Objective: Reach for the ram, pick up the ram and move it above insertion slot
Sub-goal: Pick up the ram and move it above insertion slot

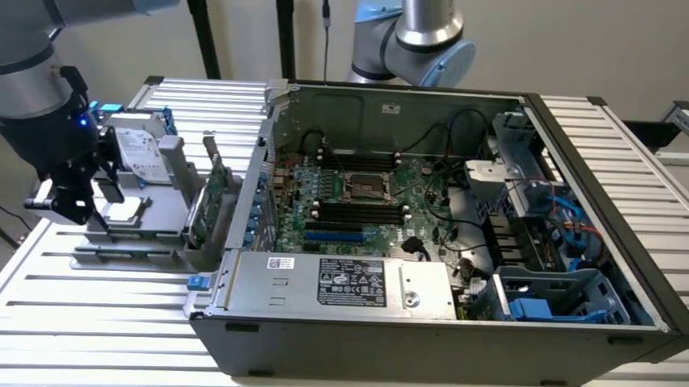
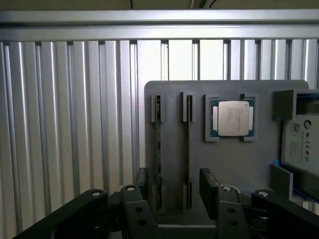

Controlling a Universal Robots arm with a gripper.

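Thin ram (image 2: 158, 149), edge-on, upright in grey holder (image 2: 229, 164) slot

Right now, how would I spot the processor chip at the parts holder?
Beside the open computer case sits a grey parts holder on the slatted table. On it, next to two long narrow slots, lies the processor chip: the only square piece, silver-topped with a green rim.

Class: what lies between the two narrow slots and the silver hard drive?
A square processor chip on the grey holder, seen in the wrist view.
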